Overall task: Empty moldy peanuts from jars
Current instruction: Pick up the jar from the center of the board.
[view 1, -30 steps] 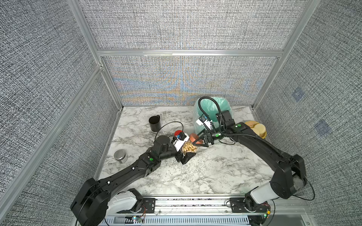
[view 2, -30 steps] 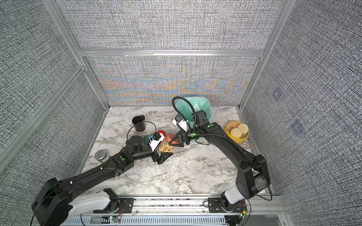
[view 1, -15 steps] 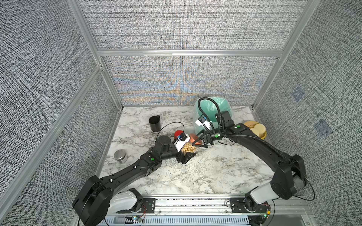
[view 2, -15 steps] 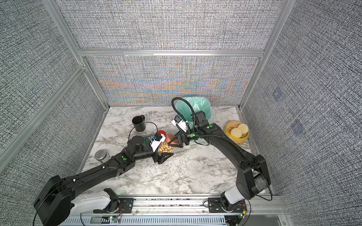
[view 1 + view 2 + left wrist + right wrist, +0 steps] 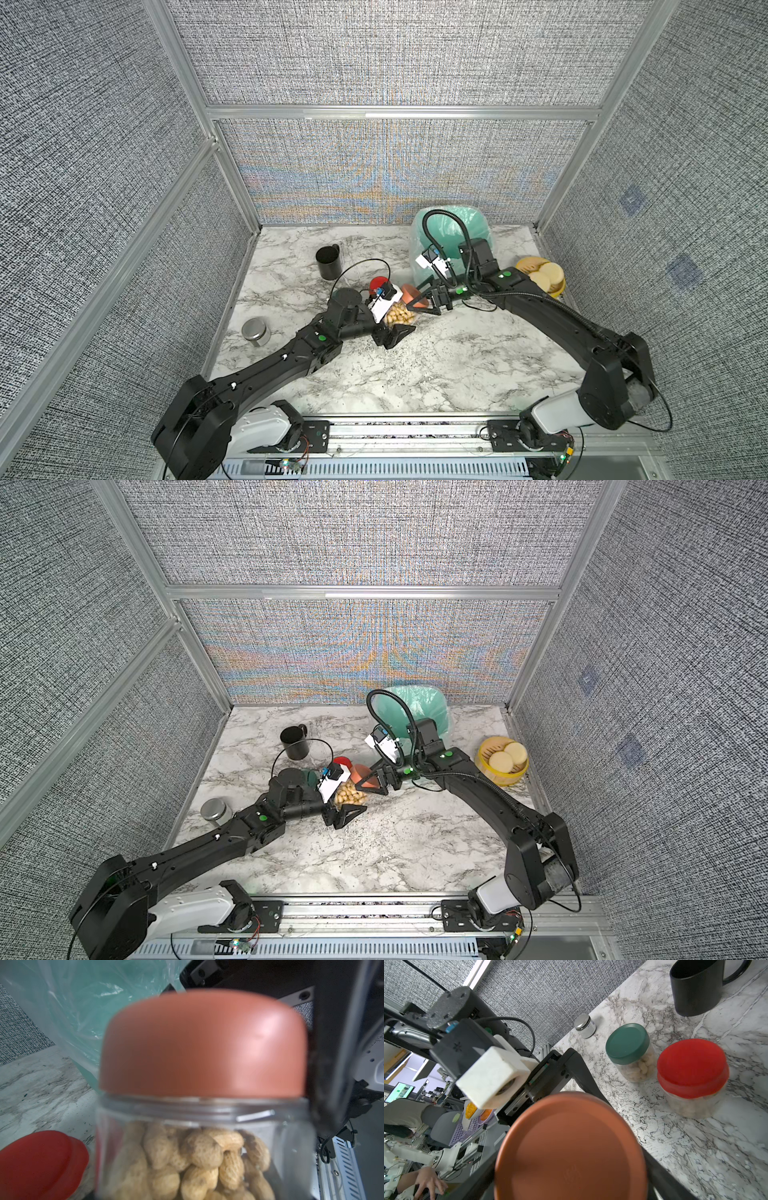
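scant shift; green jar's nuts right-wrist-only

Grey woven-fabric wall panels in aluminium framing enclose a white marble-patterned tabletop; beyond, blurrily, perhaps a lit monitor.

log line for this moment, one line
left hand: holds terracotta-lid jar tilted | right hand: straddles its lid, grip unclear | red-lid jar, green-lid jar: closed

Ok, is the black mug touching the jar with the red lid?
Apart. The right wrist view shows a strip of bare marble tabletop between the black mug and the red-lidded jar; both top views show that gap too.
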Controlling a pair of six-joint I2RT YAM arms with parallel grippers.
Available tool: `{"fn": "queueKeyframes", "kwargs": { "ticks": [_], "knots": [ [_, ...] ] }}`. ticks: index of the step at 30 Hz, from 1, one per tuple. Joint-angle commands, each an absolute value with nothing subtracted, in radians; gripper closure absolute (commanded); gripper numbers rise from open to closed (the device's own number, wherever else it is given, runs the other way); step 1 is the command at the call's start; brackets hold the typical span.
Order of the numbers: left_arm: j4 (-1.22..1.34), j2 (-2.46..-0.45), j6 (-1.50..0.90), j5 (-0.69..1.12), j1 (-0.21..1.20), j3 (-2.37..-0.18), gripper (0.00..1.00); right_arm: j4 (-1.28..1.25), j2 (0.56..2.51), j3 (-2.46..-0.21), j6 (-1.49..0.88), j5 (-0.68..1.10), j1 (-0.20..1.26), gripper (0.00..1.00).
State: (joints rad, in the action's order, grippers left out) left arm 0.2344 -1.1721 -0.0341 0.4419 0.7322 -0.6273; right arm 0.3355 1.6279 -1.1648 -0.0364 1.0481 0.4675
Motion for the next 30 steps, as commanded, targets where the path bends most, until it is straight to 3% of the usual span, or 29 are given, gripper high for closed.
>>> {"fn": "queueKeyframes", "kwargs": {
  "ticks": [1,16,30],
  "knots": [
    [0.240,-1.157,-0.027,0.409,0.729,-0.618,1.00,0.169,1.610,-1.151,-0.149,1.079,0.458,0.02],
    [0.253,-1.155,-0.016,0.381,0.728,-0.620,1.00,0.196,1.626,-1.121,-0.211,0.969,0.485,0.02],
    [0.267,-1.123,-0.015,0.370,0.724,-0.605,1.00,0.131,1.651,-1.106,-0.269,1.013,0.485,0.02]
  ]
}}
